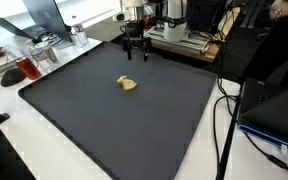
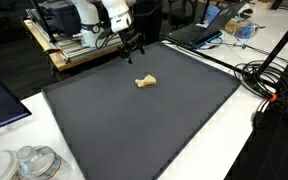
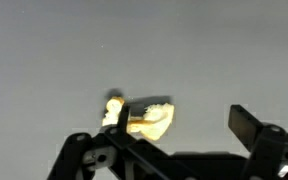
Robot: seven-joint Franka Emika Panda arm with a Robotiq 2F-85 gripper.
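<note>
A small, lumpy yellow object [image 1: 127, 84] lies mid-way on a smooth dark mat [image 1: 94, 125]. The end effector [image 1: 134, 50], fingers apart, hangs well apart at its twelve o'clock; black cables [image 1: 224, 115] trail at three o'clock.

We've got a plain dark grey mat [image 1: 154, 125], no pattern on it at all, lying on a white worktop [image 1: 29, 135]. Our pincer [image 1: 134, 48] is black, the lump [image 1: 128, 84] out in front of it is pale yellow, and the arm [image 2: 102, 14] above it is white.
</note>
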